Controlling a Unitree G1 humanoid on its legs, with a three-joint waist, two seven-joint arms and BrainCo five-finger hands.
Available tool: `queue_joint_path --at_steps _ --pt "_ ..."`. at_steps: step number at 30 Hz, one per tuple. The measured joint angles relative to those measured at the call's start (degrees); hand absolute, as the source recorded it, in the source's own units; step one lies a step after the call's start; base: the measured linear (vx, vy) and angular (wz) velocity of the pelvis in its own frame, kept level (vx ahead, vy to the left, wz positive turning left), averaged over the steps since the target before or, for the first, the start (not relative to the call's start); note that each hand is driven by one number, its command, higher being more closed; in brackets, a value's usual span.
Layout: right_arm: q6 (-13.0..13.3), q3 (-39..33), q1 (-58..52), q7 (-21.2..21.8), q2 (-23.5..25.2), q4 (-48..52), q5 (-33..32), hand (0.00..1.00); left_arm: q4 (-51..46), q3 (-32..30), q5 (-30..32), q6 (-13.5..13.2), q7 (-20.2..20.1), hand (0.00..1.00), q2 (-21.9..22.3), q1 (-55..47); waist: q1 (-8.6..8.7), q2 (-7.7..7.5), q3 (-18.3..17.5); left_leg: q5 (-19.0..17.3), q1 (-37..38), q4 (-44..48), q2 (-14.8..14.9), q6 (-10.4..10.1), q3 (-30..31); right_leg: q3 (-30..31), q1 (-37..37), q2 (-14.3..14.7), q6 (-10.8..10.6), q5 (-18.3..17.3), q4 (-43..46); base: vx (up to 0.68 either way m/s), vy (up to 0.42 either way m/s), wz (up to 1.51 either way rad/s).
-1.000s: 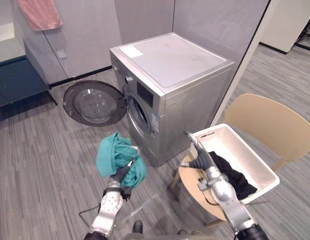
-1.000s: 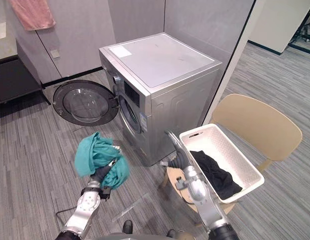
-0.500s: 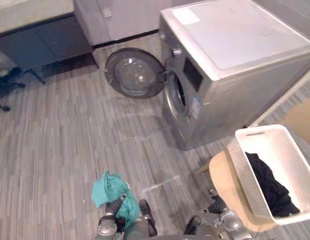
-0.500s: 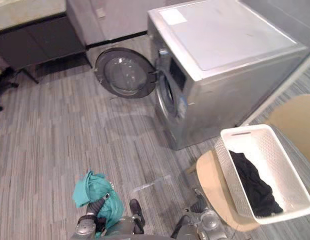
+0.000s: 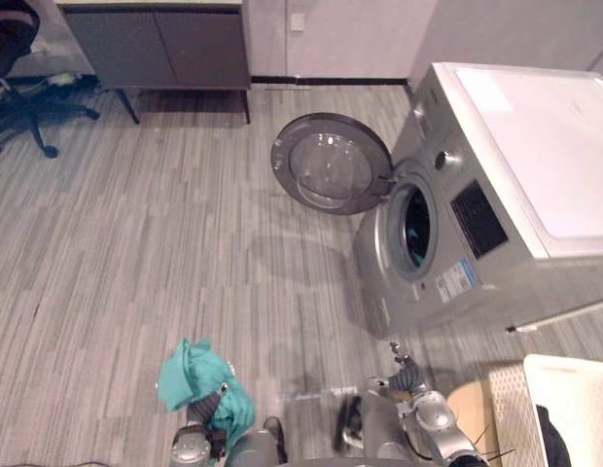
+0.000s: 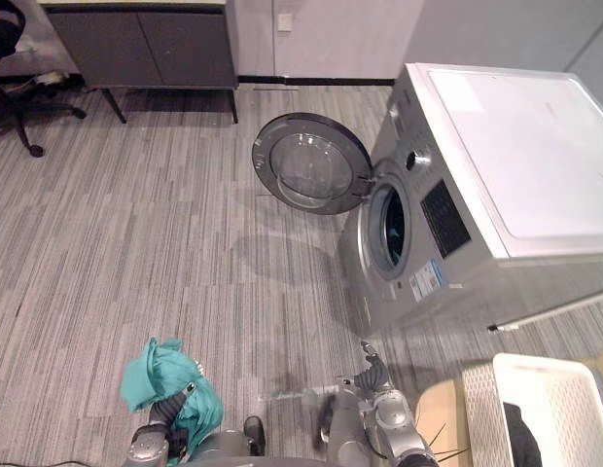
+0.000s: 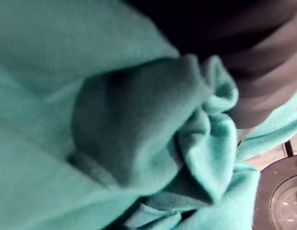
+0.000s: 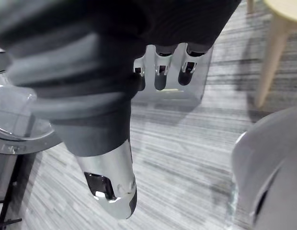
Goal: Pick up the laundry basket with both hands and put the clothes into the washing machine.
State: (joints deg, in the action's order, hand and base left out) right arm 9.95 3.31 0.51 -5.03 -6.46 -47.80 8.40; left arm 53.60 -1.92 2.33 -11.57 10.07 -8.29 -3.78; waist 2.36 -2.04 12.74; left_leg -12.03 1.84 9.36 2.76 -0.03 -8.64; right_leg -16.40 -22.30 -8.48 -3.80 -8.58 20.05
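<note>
Left hand (image 5: 212, 409) with fingers sunk in a bunched teal garment (image 5: 190, 375), gripping it; right hand (image 5: 408, 377) loosely straight-fingered, empty; near its outer side, white laundry basket (image 6: 479, 413) holding dark clothing (image 6: 515, 438); farther ahead of both, washing machine (image 6: 496, 165), door (image 6: 311, 163) swung open.

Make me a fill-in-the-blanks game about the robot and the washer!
1. The left hand grips a teal cloth, while the right hand holds ___.
2. The washer has its round door swung ___.
3. The white basket holds a ___ garment.

Missing words: nothing; open; black.
</note>
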Motion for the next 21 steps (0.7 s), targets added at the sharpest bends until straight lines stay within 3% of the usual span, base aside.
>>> queue_joint_path --at_steps 1,2,3,4,5,7,8,10,12,14,17,18,19,20,21 --pt "0.0 0.0 -0.3 0.0 0.0 0.0 0.0 0.00 0.0 0.3 0.0 -0.1 0.0 1.00 0.1 0.3 0.09 -0.69 0.2 -1.3 2.6 -0.7 -0.6 -1.6 0.9 0.0 -0.3 0.5 0.2 4.5 -7.7 0.38 -0.138 0.64" --pt "0.0 0.0 -0.6 0.0 -0.1 0.2 0.0 0.00 0.0 0.3 0.1 -0.1 0.0 1.00 0.2 0.3 0.26 -0.77 0.2 -2.3 3.6 -0.7 -0.7 -2.2 1.8 0.8 -0.4 0.4 0.9 7.0 -8.0 0.52 -0.213 0.85" --pt "-0.1 0.0 -1.8 0.1 -0.8 1.2 0.1 0.00 0.0 0.3 0.6 -0.2 -0.1 1.00 0.9 0.2 0.75 0.33 -1.0 -4.1 5.2 -0.5 1.0 -3.8 4.2 1.8 -1.1 1.4 4.1 10.9 -3.5 0.58 -0.236 0.68" --pt "-0.1 0.0 -2.3 0.1 -1.0 1.9 0.1 0.00 0.0 0.3 0.7 -0.3 -0.1 1.00 1.1 0.3 0.69 1.24 -1.6 -4.3 5.0 0.5 1.6 -4.4 4.6 1.5 -1.7 1.7 4.1 10.8 -2.2 0.72 -0.300 0.67" --pt "-0.1 -0.2 -1.9 0.2 -1.0 2.7 0.1 0.00 -0.2 0.1 0.7 -0.5 0.0 1.00 1.1 0.7 0.72 2.09 -1.4 -4.0 1.9 6.9 3.3 -5.5 4.5 0.3 -1.7 2.4 6.4 9.5 -0.5 0.72 -0.325 0.28" --pt "-0.1 0.3 -1.9 0.3 -0.6 4.1 0.2 0.00 -0.1 -1.1 0.7 -0.1 0.0 1.00 2.1 0.6 0.38 3.89 -0.4 0.0 -4.5 26.4 7.7 -9.9 3.2 -0.5 3.0 5.6 8.3 7.1 -1.4 0.62 -0.277 -0.20" --pt "-0.2 1.9 -1.8 0.1 -0.4 4.4 0.2 0.00 -0.3 -2.1 0.7 -0.2 0.0 1.00 2.8 -1.0 -0.87 4.53 -0.4 1.6 -8.8 41.3 12.3 -9.9 1.6 1.1 8.6 9.3 9.5 6.1 -4.4 0.50 -0.167 -0.74" --pt "-0.1 2.1 -1.9 -0.3 1.0 5.3 0.2 0.00 -1.2 -2.2 0.7 -0.1 0.0 1.00 2.9 -1.5 -2.17 3.35 -0.1 0.3 -11.8 50.0 14.9 -7.9 -1.8 4.6 14.5 11.4 10.3 5.6 -7.9 0.57 -0.147 -1.08" --pt "0.2 1.7 -1.8 -0.5 1.6 5.6 0.2 0.00 -3.0 -2.4 0.6 -0.4 0.0 1.00 3.0 -0.8 -3.10 2.13 -0.2 -0.7 -14.8 47.3 14.9 -6.3 -5.4 7.9 18.4 11.5 10.2 5.6 -11.2 0.53 -0.097 -0.94" --pt "0.2 1.6 -1.3 -1.0 1.7 4.8 1.1 0.00 -4.0 -2.5 0.6 -1.2 0.0 1.00 3.4 0.1 -3.20 1.62 0.1 -1.8 -17.6 35.3 13.2 -6.2 -4.4 12.9 21.6 11.3 10.0 5.5 -13.0 0.48 0.042 -1.10" --pt "0.1 0.8 -1.0 -1.4 1.6 4.6 1.9 0.00 -4.0 -1.9 0.6 -1.2 0.0 1.00 4.1 0.3 -3.10 1.17 0.4 -1.2 -17.9 19.2 8.4 -7.3 5.9 17.9 24.0 10.3 7.6 4.3 -13.1 0.31 0.176 -1.05" --pt "0.1 0.3 -1.1 -1.5 1.5 4.1 2.0 0.00 -4.0 -1.3 0.6 -1.2 0.0 1.00 4.4 0.4 -3.17 1.44 0.3 -0.1 -17.3 13.2 6.8 -8.7 11.4 20.0 24.3 10.1 6.2 3.4 -13.0 0.28 0.280 -1.13" --pt "0.1 -0.1 -1.2 -1.6 1.3 4.1 2.4 0.00 -3.8 -0.5 0.6 -1.2 0.1 1.00 4.7 0.3 -3.21 2.20 0.1 1.7 -16.8 8.9 6.4 -10.2 15.6 21.9 24.5 10.4 4.5 2.3 -12.5 0.32 0.398 -1.52" --pt "0.2 -0.3 -1.8 -2.0 0.4 4.2 2.9 0.00 -3.0 0.5 0.6 -1.2 0.0 1.00 5.6 0.2 -2.93 4.70 -0.4 9.1 -16.1 6.2 7.2 -10.6 18.8 24.5 24.3 11.8 2.5 1.0 -11.4 0.24 0.395 -1.50" --pt "0.2 -0.6 -2.6 -2.2 -0.4 3.9 3.3 0.00 -2.2 1.5 0.6 -1.2 0.0 1.00 6.3 0.2 -2.96 6.39 -0.9 8.7 -15.6 7.2 8.2 -9.3 19.1 25.9 24.1 12.7 1.3 -0.4 -10.6 0.23 0.500 -1.40"
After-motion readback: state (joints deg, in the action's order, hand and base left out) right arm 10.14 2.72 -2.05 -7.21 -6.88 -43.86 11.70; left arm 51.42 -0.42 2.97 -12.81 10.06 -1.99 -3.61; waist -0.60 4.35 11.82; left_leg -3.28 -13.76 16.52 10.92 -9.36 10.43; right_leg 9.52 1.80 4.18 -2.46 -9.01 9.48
